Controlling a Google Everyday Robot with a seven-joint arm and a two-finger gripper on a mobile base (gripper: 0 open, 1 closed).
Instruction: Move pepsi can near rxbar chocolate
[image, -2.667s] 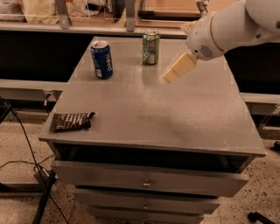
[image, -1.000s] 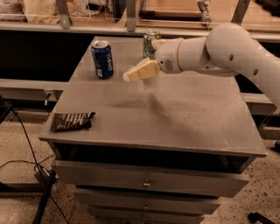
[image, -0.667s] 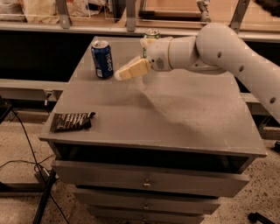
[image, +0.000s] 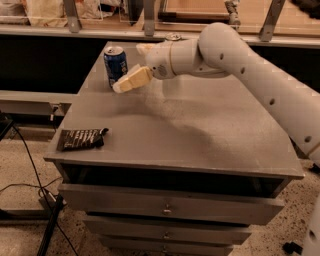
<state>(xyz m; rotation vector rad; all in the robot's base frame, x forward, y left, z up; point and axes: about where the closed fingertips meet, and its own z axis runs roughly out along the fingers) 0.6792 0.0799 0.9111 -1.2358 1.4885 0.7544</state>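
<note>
The pepsi can (image: 115, 65), dark blue with a silver top, stands upright at the back left of the grey cabinet top (image: 200, 130). The rxbar chocolate (image: 80, 138), a flat dark wrapper, lies at the front left corner. My gripper (image: 135, 65) reaches in from the right and is just right of the can. It is open: the pale fingers are held above the top, not yet around the can. The fingers are not closed on the can.
My white arm (image: 240, 55) crosses the back of the top from the right. Only the silver top of a second can (image: 173, 36) shows behind the arm. Drawers (image: 165, 207) sit below the top. Cables (image: 30, 170) trail on the floor at the left.
My gripper has swung left across the back of the top, from beside the green can to right next to the pepsi can. The cans and the bar have not moved.
</note>
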